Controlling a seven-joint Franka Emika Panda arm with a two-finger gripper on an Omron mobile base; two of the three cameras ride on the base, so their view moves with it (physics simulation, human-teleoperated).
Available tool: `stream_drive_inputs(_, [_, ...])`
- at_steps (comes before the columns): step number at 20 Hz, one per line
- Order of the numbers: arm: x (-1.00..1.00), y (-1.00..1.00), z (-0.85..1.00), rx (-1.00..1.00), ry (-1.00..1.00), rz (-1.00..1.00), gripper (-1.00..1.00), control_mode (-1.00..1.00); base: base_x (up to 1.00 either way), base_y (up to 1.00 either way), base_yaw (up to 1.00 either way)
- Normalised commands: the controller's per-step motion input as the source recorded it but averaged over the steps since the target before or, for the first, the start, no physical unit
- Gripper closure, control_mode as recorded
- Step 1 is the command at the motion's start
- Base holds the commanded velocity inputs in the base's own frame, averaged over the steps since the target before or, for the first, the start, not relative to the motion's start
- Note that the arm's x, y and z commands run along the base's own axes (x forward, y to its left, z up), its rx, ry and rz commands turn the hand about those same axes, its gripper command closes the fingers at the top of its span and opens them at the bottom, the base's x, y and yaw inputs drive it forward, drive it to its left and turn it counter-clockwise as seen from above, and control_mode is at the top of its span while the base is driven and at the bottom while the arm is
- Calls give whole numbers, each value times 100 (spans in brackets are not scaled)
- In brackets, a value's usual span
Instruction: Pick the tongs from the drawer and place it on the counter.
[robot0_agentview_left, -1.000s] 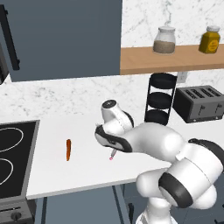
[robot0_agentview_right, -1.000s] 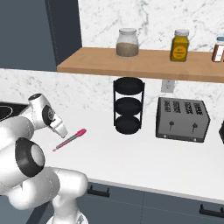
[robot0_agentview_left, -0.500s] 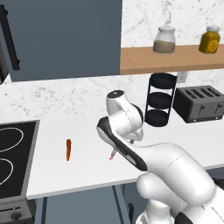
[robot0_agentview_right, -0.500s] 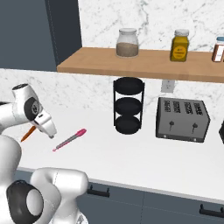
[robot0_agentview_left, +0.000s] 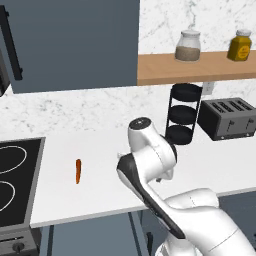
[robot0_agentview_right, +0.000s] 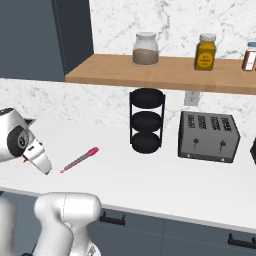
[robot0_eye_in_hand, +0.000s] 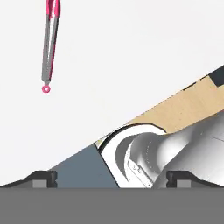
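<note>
Tongs (robot0_agentview_right: 80, 160) lie flat on the counter (robot0_agentview_right: 165, 180), left of the black three-tier stand (robot0_agentview_right: 146, 121) and apart from it; gripper (robot0_eye_in_hand: 112, 177) wide open, holding nothing, tongs well clear of its fingertips in the hand view. Placement looks done; the main risk, as I judge it, is the arm's elbow sweeping low over the counter near the stand and knocking the tongs off the front edge. No legible brand or writing on jars, toaster or tongs.
</note>
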Motion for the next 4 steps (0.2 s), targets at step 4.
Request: stream_drive_inputs(4, [-25,0,0,0,0,3,-100,-100,0,0,0])
